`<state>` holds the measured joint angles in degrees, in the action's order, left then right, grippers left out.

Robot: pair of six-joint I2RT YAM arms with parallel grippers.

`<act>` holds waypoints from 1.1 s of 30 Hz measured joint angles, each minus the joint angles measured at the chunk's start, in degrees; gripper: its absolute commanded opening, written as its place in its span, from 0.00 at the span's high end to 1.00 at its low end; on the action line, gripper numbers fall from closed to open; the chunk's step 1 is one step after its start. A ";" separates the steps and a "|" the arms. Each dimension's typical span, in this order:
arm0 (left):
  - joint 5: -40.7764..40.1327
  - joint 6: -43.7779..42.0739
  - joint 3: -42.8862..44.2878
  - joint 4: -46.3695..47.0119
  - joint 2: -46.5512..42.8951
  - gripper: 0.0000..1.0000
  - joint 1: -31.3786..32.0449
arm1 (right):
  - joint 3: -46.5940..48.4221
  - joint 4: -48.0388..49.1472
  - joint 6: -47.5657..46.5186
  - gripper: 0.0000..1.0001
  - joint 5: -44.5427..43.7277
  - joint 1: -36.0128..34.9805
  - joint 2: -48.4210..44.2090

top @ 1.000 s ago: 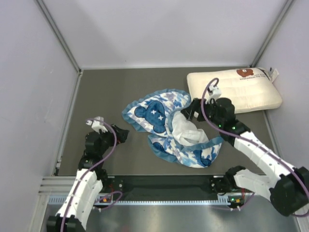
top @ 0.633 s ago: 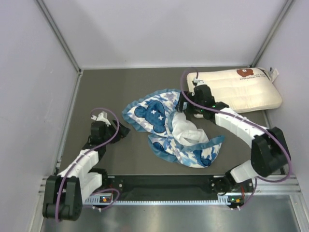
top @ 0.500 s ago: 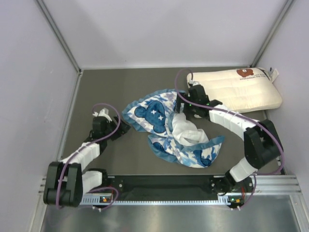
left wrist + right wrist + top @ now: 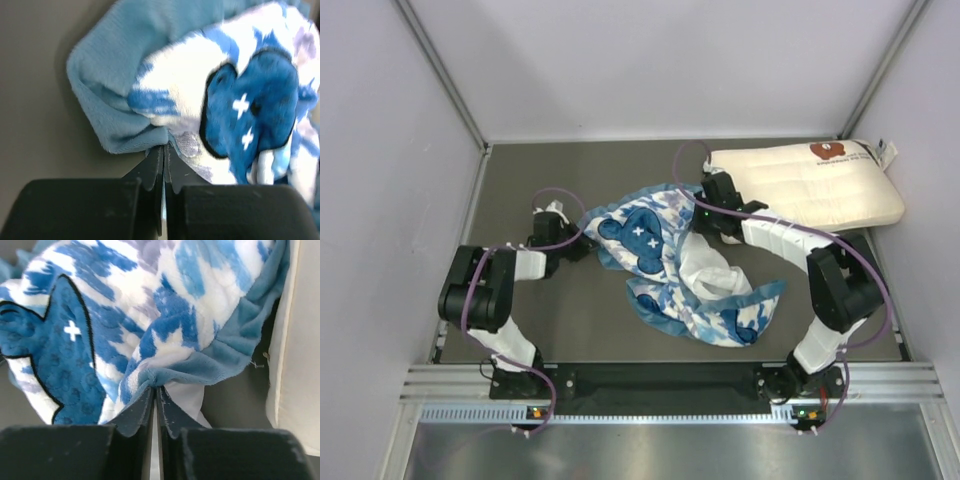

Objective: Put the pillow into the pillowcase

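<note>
Whereas a second ago it lay untouched, the pillowcase [image 4: 665, 265] — blue-and-white, bear-head patches, ruffled blue edge — is now held at two points on its far half. Position: crumpled at the middle of the table [image 4: 550, 180], white inside showing at the centre of the heap, mouth not spread.

Pillow [image 4: 820, 185]: cream, lying flat at the far right corner of the table, unmoved, near the pillowcase's right edge and wholly outside it.

Left gripper [image 4: 164, 150]: spread and well short of the cloth a second ago; now reached in to the left corner, jaws pressed together on the blue ruffle.

Right gripper [image 4: 156, 390]: likewise wide a moment ago; now pinching the blue edge on the side nearest the pillow, white lining showing just under the pinch.

Reading: both grasps fall within the last second — the step in hand looks like taking hold of the case to lift or spread it. Whether either pinch holds a single layer, as opening the mouth would need, cannot be told. Insertion not yet begun.
</note>
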<state>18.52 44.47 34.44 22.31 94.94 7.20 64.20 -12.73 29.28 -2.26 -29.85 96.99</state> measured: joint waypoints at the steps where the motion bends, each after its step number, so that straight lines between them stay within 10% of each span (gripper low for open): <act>1: -0.04 0.04 1.73 0.15 1.62 1.00 -0.04 | 0.59 0.07 -0.20 1.00 0.20 0.00 0.20; 18: 0.07 -0.52 11.15 -8.46 -8.92 1.00 -22.95 | 34.58 8.50 -4.72 1.00 21.51 2.45 15.91; 20: 0.63 -1.44 11.58 -9.11 -11.63 0.77 -21.73 | 38.49 10.12 -3.61 0.89 24.85 3.56 17.68; 21: 0.92 -2.05 12.15 -9.64 -12.55 0.65 -20.50 | 39.95 10.62 -2.99 0.68 26.18 4.20 18.08; 22: 1.14 -2.75 12.81 -10.32 -13.07 0.59 -18.86 | 40.59 11.28 -2.38 0.20 27.15 4.66 18.16; 23: 0.92 -3.26 13.53 -11.10 -13.44 0.42 -16.63 | 41.03 12.07 -1.95 0.11 27.96 5.01 18.16; 26: -0.96 -5.55 14.29 -13.79 -15.10 0.01 -7.54 | 41.11 12.98 -1.70 0.06 28.94 5.90 18.16; 33: -7.13 -3.61 0.55 -10.10 -32.20 0.02 -0.26 | 18.78 11.65 -2.60 0.07 30.34 9.62 6.27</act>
<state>11.40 40.86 34.98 12.21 62.74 6.94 82.98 -1.08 26.68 28.08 -20.23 103.26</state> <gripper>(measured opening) 0.986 0.934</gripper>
